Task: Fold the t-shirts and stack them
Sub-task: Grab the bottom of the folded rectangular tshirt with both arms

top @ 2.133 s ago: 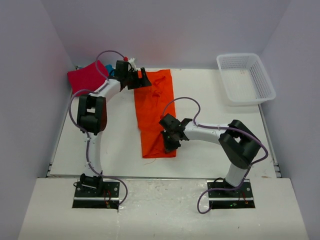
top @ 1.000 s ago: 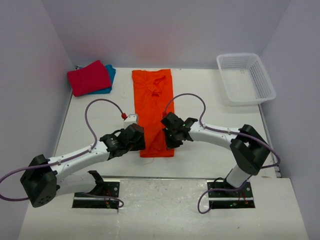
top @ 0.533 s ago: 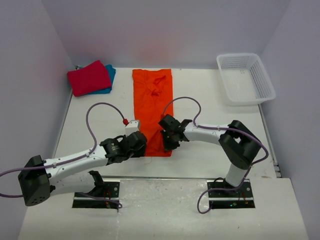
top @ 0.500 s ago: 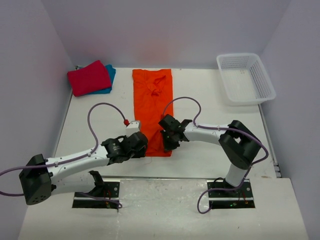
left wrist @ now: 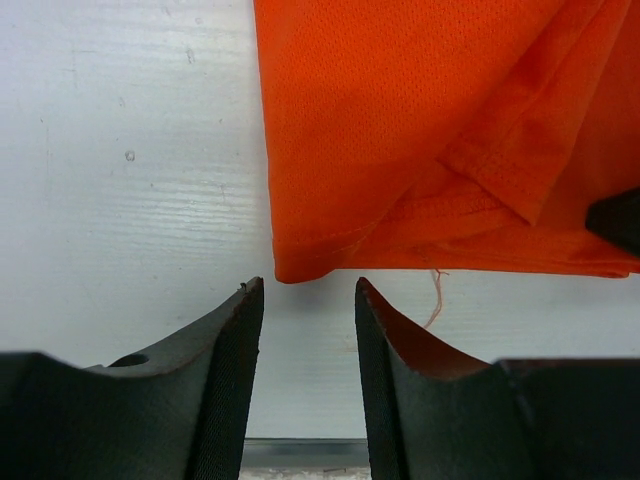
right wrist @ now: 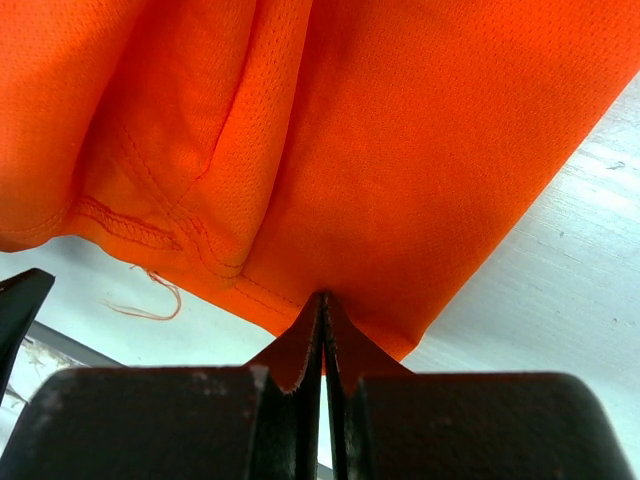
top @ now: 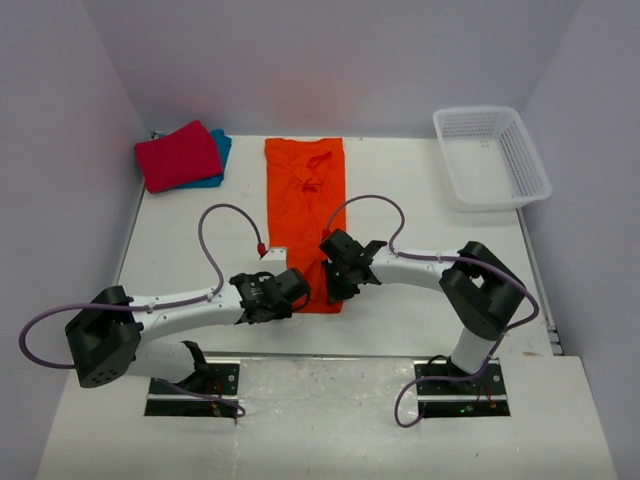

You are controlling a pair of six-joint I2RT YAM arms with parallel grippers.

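Orange t-shirt [top: 305, 200] lies outside the basket [top: 497, 203], right claw [right wrist: 322, 305] pinching it, left claw [left wrist: 308, 288] spread.

You're working in a robotics lab test cell. What shows it: a white table [top: 430, 220] boxed in on three sides by plain pale walls [top: 330, 60], the left arm [top: 180, 308] and right arm [top: 420, 265] bolted down on metal base plates [top: 228, 381] at its near edge, purple cables [top: 215, 250] looping loose, and staged props such as an orange t-shirt [top: 304, 200] and a white lattice basket [top: 492, 155].
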